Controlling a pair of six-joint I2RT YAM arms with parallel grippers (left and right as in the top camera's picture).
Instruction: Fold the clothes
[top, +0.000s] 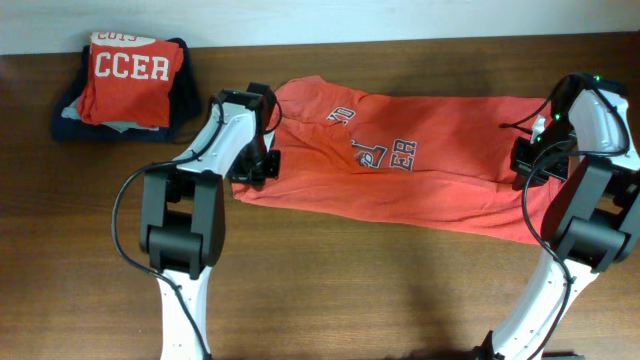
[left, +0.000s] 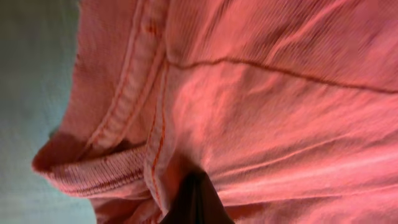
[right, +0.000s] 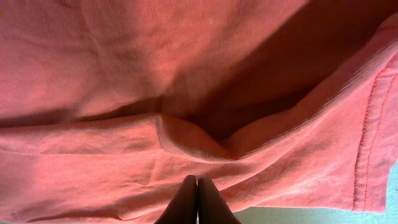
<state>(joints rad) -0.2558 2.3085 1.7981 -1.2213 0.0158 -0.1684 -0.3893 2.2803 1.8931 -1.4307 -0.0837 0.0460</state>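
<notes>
Orange-red cotton is stretching across the middle of the wooden table (top: 350, 290). Your T-shirt (top: 440, 180) is lying folded into a long band, running from left of centre out towards the right edge, with parts of its navy-and-white print showing on top.

Your left gripper (top: 262, 160) is sitting at the band's left end. In the left wrist view its dark fingers (left: 194, 200) are pressing together while the cloth is puckering into them beside a stitched, ribbed hem, so it is pinching the T-shirt there.

Your right gripper (top: 530, 162) is sitting at the opposite end. In the right wrist view its fingers (right: 186, 202) are meeting tip to tip, and a raised crease of fabric is running across beyond them, so it is closed over the T-shirt without holding it.

At the table's far left corner, well apart from the band, a folded red shirt (top: 130, 75) lettered "CCER" is resting on a navy garment (top: 68, 125).
</notes>
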